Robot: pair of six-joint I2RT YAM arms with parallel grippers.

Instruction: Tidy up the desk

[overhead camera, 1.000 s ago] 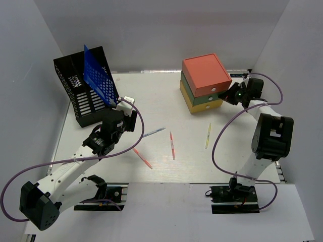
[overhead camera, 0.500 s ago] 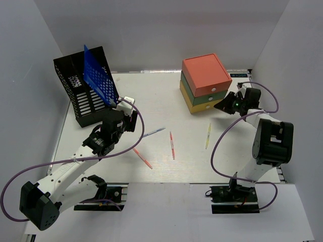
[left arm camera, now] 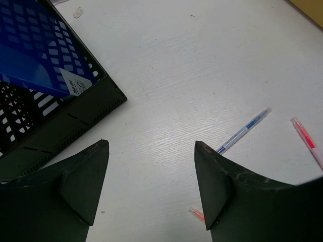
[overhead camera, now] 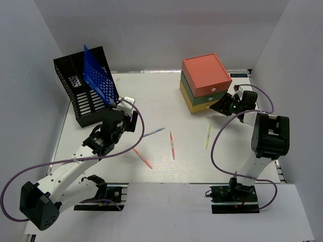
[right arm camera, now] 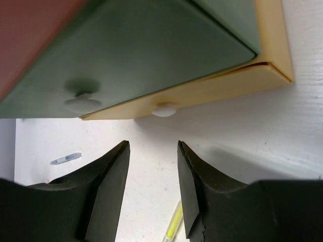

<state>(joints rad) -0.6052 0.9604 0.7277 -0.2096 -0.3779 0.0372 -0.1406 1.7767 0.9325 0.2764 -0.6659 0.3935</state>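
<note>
The desk runs white from the arm bases to the far wall, with loose pens mid-surface, the yellow pen nearest the right arm. Over bare desk beside the black rack, the left gripper is spread and empty. Far right, the right gripper is also spread and empty. The knob of the yellow drawer lies just ahead, near centreline, untouched. Judged next: straight advance, pinch the knob.

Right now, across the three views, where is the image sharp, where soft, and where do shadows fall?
Top external: even light, sharp throughout, faint shadows by the rack and drawer box. Left wrist: blue pen crisp, fingers dark and featureless. Right wrist: the box looms close and slightly soft, with shadow on the desk beneath it.
</note>
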